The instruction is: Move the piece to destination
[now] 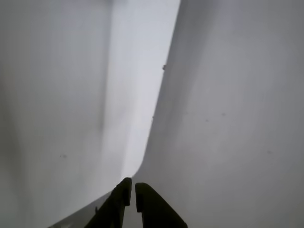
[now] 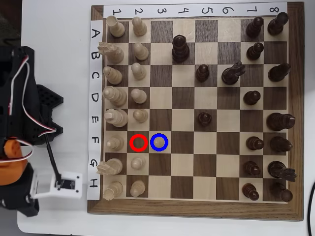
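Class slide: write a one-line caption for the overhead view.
Chessboard with red ring and blue ring on neighbouring row-F squares; arm in motion off its left edge.

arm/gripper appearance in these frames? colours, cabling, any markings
In the overhead view the arm is mostly black, with an orange part and a white module bearing a dark panel. White and red wires loop over the black body. In the wrist view the gripper shows two dark, tapered fingers. No readable markings.

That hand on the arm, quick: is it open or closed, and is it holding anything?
Hand: closed, or nearly; in the wrist view the two dark fingers sit almost together with only a thin gap, and nothing is between them. Below it is only bare white surface.
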